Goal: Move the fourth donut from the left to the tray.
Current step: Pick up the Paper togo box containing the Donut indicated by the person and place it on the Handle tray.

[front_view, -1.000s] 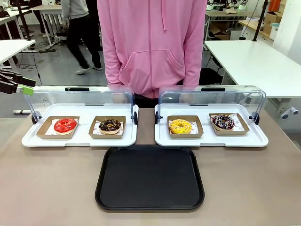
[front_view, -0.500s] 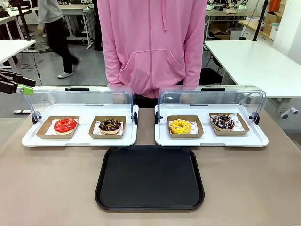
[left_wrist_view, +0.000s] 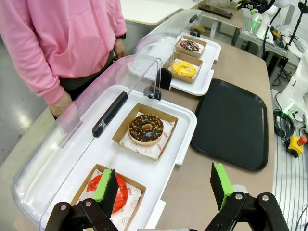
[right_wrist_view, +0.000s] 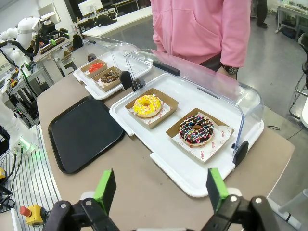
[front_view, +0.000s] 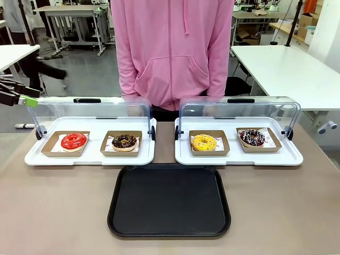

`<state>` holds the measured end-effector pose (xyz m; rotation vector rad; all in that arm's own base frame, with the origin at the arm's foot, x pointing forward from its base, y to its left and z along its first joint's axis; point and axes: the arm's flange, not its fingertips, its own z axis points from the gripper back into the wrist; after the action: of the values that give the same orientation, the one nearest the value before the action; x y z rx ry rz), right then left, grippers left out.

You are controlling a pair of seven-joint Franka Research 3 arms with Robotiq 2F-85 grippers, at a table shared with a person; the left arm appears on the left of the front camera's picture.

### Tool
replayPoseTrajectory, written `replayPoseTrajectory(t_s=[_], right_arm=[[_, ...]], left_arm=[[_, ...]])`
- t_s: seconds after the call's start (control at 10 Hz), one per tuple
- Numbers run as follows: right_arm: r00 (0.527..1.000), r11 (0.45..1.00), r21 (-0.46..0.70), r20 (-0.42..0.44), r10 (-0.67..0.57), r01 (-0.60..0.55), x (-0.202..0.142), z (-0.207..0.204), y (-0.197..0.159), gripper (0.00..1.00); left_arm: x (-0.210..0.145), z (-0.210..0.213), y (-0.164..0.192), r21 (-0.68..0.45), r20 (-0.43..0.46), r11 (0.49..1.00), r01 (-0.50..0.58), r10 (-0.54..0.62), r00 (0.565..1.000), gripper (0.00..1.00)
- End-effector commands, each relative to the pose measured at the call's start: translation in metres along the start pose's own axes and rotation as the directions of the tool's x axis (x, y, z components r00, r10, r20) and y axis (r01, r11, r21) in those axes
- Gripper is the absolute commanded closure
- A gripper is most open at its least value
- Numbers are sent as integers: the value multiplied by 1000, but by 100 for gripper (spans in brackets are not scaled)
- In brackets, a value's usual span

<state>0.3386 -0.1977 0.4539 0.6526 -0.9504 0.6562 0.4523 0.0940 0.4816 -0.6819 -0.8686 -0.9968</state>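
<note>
Fourth donut [front_view: 252,137] unmoved in its holder; left gripper [front_view: 32,96] unmoved too

The fourth donut [front_view: 252,137] was left open to approach from the near side; its back was walled off by the raised clear lid [front_view: 239,108]. The tray [front_view: 169,201] was seen unobstructed.

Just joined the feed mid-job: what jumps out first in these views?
A person in a pink hoodie stands at the far side, behind the left white tray and the right white tray, clear lids raised, two boxed donuts in each. The sprinkled chocolate donut sits farthest right; the black tray lies nearer, at the middle.
</note>
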Motion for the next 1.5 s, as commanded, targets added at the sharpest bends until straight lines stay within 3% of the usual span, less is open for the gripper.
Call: replayPoseTrajectory(t_s=[0.0, 1.4], right_arm=[[999, 1000, 0, 30, 26, -26, 2, -1, -4, 0], [999, 1000, 0, 30, 26, -26, 2, -1, -4, 0]], left_arm=[[1, 0, -1, -4, 6, 1000, -1, 1, 1000, 0], [1, 0, -1, -4, 6, 1000, -1, 1, 1000, 0]])
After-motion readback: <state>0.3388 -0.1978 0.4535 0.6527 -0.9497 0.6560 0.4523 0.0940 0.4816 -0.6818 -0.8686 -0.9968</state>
